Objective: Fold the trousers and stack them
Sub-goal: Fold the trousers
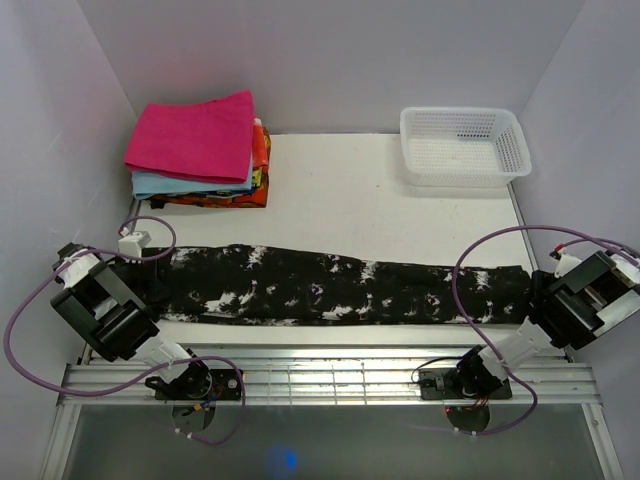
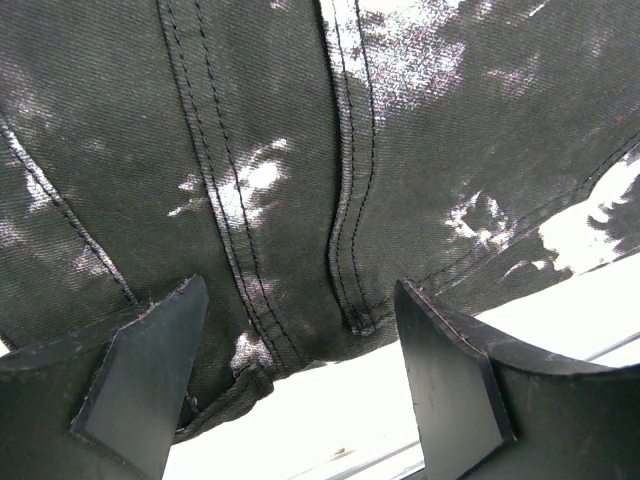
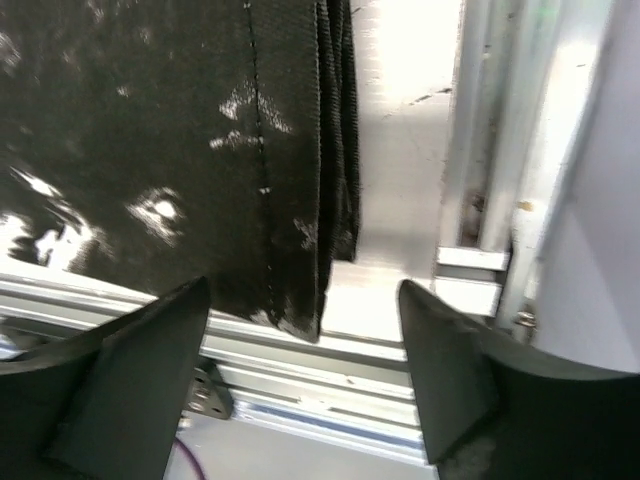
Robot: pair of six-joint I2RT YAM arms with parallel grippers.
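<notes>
Across the near half of the white worktop [image 1: 350,190] the trousers [image 1: 340,285] lie as one long narrow strip, running almost from the left wall to the right one. Their near edge sits just beside the ribbed metal rail [image 1: 330,378] at the front, and a band of bare white shows between the two. Beyond the strip I have open white surface up to the back wall, bounded by the stack of folded cloths [image 1: 200,150] in the far-left corner and the basket [image 1: 465,145] in the far-right corner.

The trousers are black twill with ragged white blotches and raised double-stitched seams. At the right end I see several layers stacked edge on edge. The stack is soft and squared: magenta on top, light blue under it, orange print at the bottom. The basket is white plastic lattice, rectangular with rounded corners.

Both ends of the strip meet an arm. The left arm [image 1: 100,305] hangs over the left end, its jaws spread wide above a stitched seam, pinching nothing. The right arm [image 1: 580,300] is over the right end, its jaws likewise spread, the cloth's layered edge showing between them, ungripped.
</notes>
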